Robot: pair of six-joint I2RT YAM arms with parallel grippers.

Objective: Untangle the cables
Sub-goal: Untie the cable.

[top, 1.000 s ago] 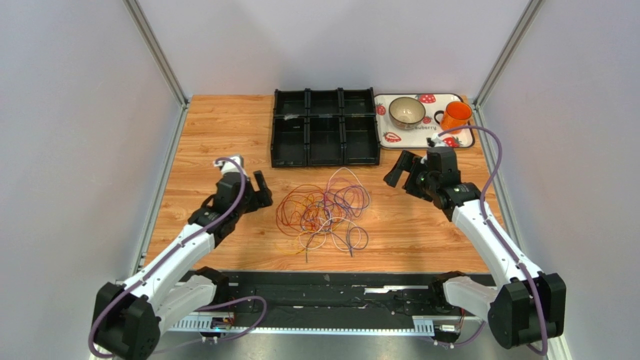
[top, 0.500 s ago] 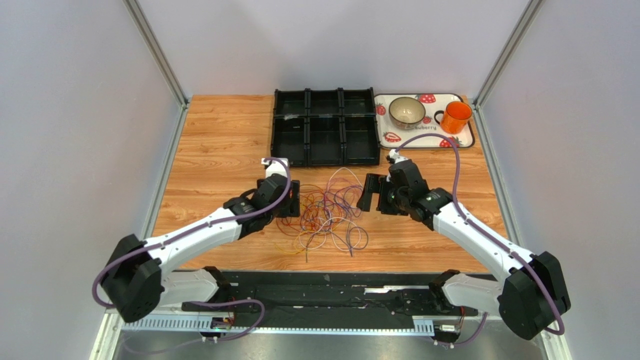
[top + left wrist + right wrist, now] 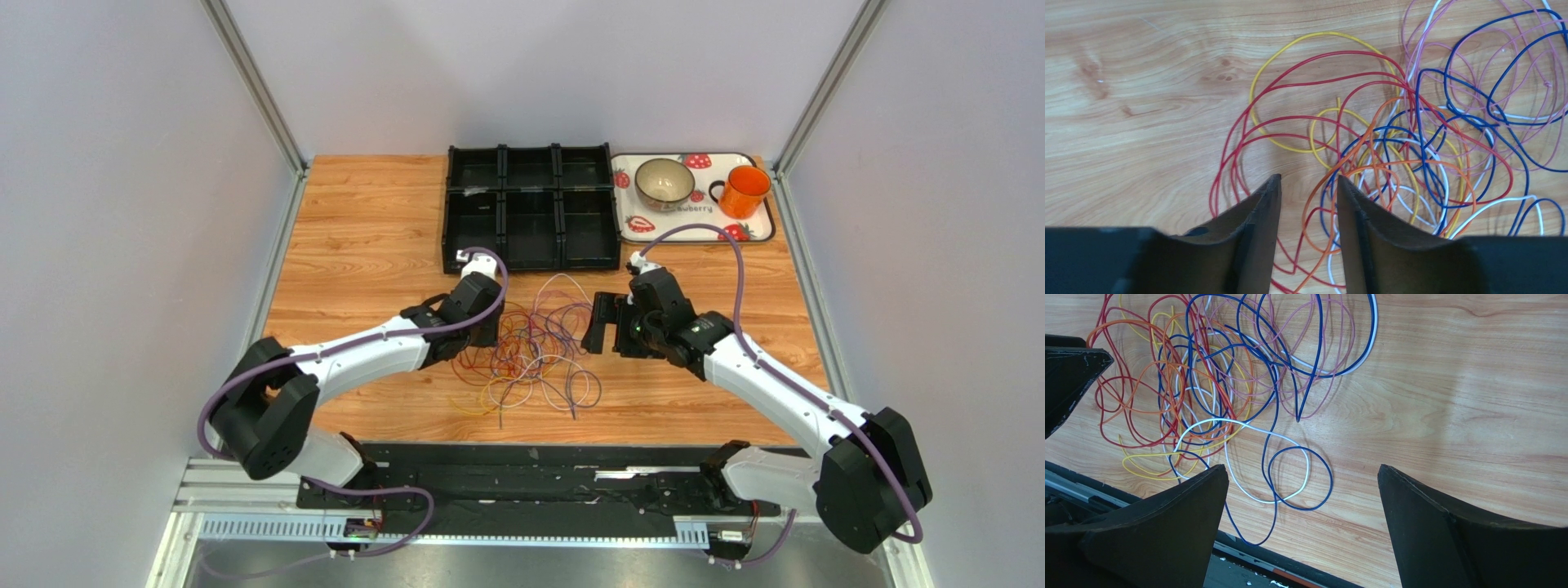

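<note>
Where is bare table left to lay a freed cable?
Bare wood of the table left of the organizer, and another patch between the tray and the right arm. Crowded: mid-table, where the cables lie between the left gripper and right gripper.

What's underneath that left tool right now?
Red and orange cables on the wooden table, seen between the left tool's fingers. Whatever lies directly beneath the black fingers is covered.

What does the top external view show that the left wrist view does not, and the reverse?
Only the top external view: the black divided tray, the bowl, the orange mug and the open right gripper. Only the left wrist view: the left gripper from close, jaws slightly apart above red and orange strands. Both: the cables on the wooden table.
</note>
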